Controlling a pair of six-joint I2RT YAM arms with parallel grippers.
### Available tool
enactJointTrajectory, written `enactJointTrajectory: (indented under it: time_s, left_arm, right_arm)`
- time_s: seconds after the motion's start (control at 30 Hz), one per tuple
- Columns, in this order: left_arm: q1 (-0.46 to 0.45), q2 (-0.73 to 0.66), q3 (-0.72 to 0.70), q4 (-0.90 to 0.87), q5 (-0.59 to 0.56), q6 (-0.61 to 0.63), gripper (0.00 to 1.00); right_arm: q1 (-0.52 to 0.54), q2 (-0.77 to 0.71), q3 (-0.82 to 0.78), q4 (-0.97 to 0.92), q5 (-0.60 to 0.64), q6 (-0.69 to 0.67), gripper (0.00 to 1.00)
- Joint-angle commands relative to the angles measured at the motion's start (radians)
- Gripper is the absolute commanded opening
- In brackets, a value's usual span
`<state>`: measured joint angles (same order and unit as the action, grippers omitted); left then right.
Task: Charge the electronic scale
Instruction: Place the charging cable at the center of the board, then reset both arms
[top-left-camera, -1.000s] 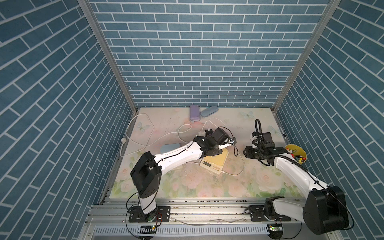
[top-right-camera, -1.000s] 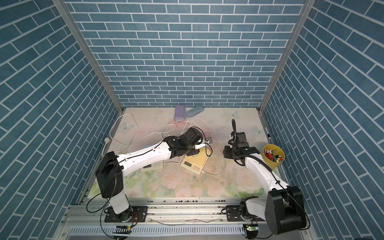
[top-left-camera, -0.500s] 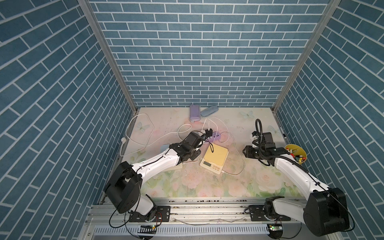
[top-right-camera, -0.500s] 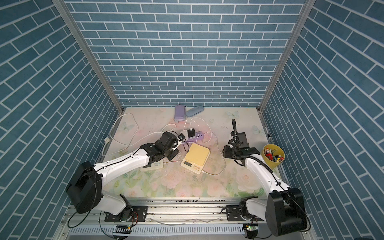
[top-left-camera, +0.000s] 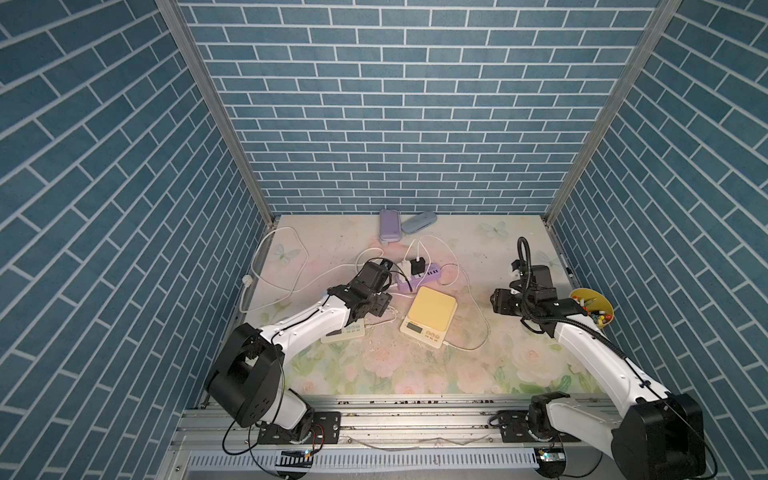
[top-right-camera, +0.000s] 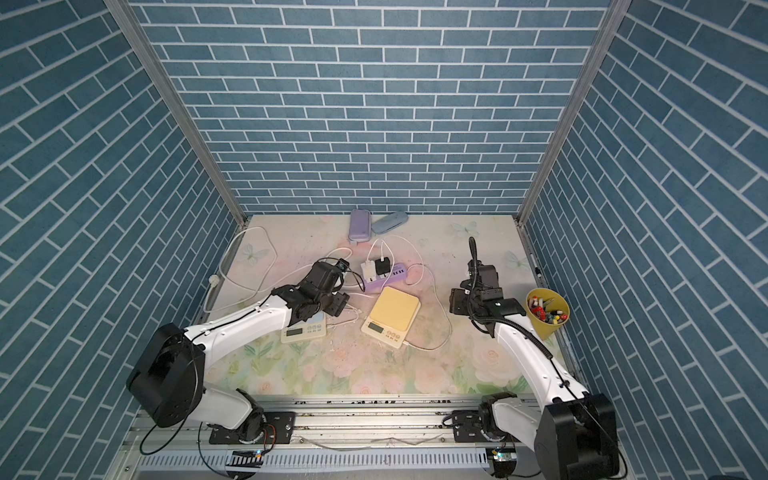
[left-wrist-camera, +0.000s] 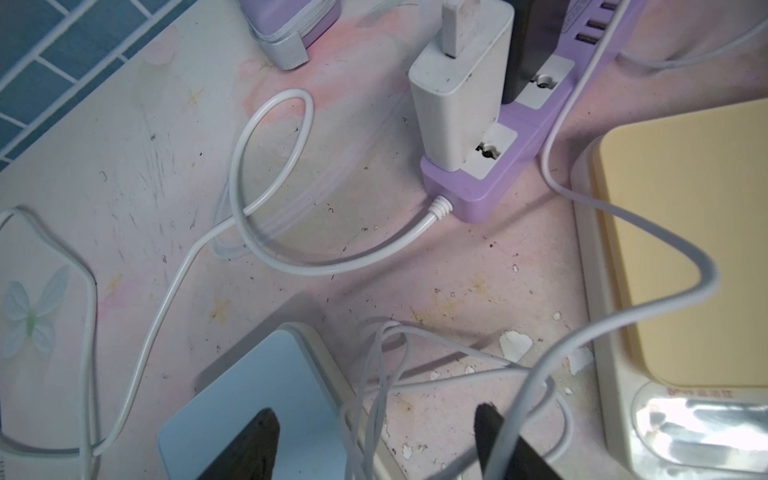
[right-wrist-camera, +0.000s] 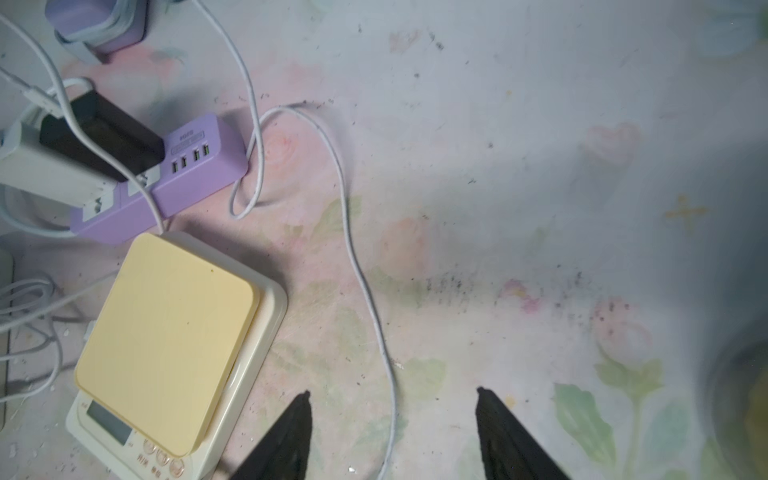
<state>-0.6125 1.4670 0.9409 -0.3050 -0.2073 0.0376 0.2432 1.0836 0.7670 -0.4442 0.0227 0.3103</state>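
- Electronic scale (top-left-camera: 430, 316), with a yellow plate and cream body, is sitting mid-frame in both top views, just below the purple power strip (top-left-camera: 417, 276).
- Both wrist views are showing its display (right-wrist-camera: 109, 419); the left wrist view alone is showing the blue plate of a second scale (left-wrist-camera: 249, 374).
- Left gripper (left-wrist-camera: 374, 415) is hovering with its jaws spread wide, gripping nothing, and a white lead (left-wrist-camera: 665, 299) is crossing one finger (left-wrist-camera: 498, 440).
- Right gripper (right-wrist-camera: 393, 397) is hanging with its jaws parted and empty.

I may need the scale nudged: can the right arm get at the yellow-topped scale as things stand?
Probably yes. The right arm has open, empty jaws pointing toward the yellow-topped scale, with bare mat between them; only a thin white cable lies flat across the way.
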Motion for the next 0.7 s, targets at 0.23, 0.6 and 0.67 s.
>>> enactJointTrajectory:
  time_s: [0.23,0.6,0.67]
  left_arm:
    - [0.127,-0.168,0.084,-0.013,0.336,0.01,1.0]
    - [0.421,-0.198,-0.053,0.17,0.162,-0.165,1.0]
    - [0.459,-0.18,-0.114,0.26,0.111,-0.159,1.0]
  right_arm:
    - [-0.033,-0.09,-0.146,0.307,0.412,-0.055,0.99]
    - [-0.136,0.068,-0.337,0.78,0.446,-0.191,0.99]
    - [-0.173,0.104,-0.358,0.852,0.392,-0.214,0.99]
